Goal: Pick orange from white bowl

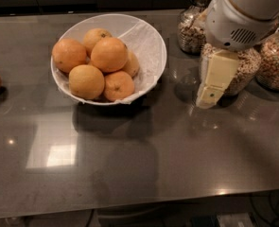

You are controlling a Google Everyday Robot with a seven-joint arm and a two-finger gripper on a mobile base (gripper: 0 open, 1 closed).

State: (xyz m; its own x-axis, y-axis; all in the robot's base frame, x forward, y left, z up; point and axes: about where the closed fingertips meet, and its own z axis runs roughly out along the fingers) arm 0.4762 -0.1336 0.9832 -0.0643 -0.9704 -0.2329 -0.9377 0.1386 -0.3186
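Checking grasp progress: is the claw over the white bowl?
No, the claw hangs right of the white bowl, beside the jars.

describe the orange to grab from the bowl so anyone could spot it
Look left of the hand, to the white bowl on the dark counter. The orange sits highest, at the pile's centre; it is deeper orange than the paler fruit front-left of it.

Kitchen: dark counter (129, 174), white bowl (151, 41), oranges (86, 81), grain jars (247, 72); jaws before jars.
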